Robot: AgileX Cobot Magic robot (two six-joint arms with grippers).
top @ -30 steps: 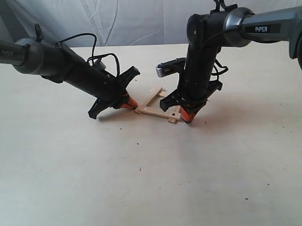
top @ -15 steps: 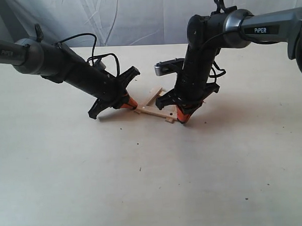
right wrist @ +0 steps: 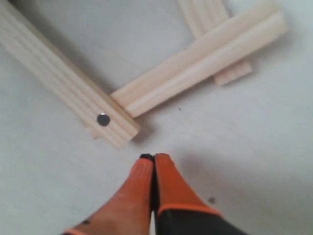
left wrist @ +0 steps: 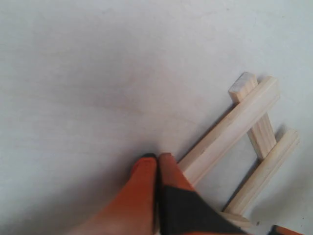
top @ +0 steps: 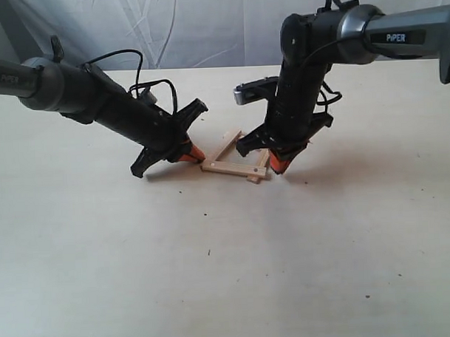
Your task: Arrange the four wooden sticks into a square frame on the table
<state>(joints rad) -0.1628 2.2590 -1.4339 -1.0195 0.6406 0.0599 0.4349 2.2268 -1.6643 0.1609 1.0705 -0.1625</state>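
The wooden sticks lie overlapped as a small frame (top: pixel 235 158) on the beige table (top: pixel 214 272), its far right side hidden behind my right arm. My left gripper (top: pixel 197 156) is shut with nothing in it. Its orange tips rest on the table against the frame's left corner. In the left wrist view that gripper (left wrist: pixel 157 157) sits at the end of one stick (left wrist: pixel 230 131), with two more sticks beyond. My right gripper (top: pixel 277 167) is shut and empty, just off the frame's right corner. In the right wrist view this gripper (right wrist: pixel 154 157) is a short gap from a stick with a dark hole (right wrist: pixel 103 119).
Both black arms slant down to the frame from the left and right. A white cloth backdrop (top: pixel 205 29) hangs behind the table's far edge. Tiny dark specks (top: pixel 207 252) dot the tabletop in front.
My right gripper pressed in at the frame's right corner, then drew back slightly up and right, leaving a gap. The frame shifted only a little. The left arm stayed still.
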